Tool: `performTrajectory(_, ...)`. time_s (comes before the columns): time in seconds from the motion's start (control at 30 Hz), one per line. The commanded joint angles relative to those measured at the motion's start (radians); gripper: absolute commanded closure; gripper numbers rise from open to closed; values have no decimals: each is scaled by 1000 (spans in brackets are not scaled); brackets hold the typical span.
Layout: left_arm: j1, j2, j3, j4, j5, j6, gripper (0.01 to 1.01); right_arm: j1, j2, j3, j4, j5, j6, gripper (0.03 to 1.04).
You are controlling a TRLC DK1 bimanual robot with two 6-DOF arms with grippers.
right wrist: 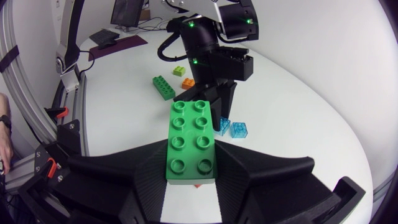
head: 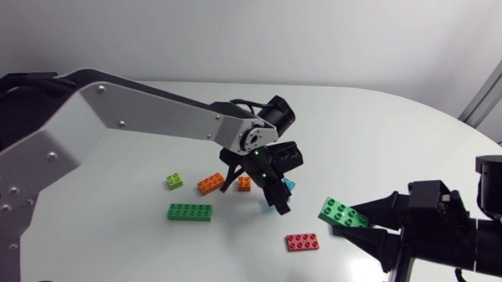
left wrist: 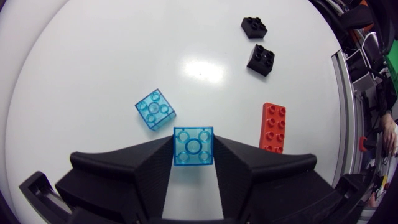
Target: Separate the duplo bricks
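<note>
My right gripper (right wrist: 193,163) is toward the right edge of the table (head: 402,138). It is clenched on the long green brick (right wrist: 191,140), holding it clear of the surface. At the table's middle my left gripper (head: 278,202) grasps one clear-blue brick (left wrist: 193,145). Its twin (left wrist: 155,109) sits just beside it, not touching. I'd lift the held brick straight up so it doesn't nudge the twin, then set it down well apart.

The left end effector (left wrist: 193,152) clamps a clear blue brick (left wrist: 193,144).

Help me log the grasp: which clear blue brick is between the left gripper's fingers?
The blue brick squared up between the fingers of the left gripper. The other blue brick lies ahead of them, turned at an angle, untouched.
</note>
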Motion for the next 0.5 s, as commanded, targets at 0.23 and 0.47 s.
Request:
performTrajectory(0.23,-4,105,110,-80,6,18,725,-19,-3,-23,-11,-17,-28,767)
performTrajectory(0.47,-4,133,153,-123,-8,17,674,-19,-3,-23,-13,-18,-28,767)
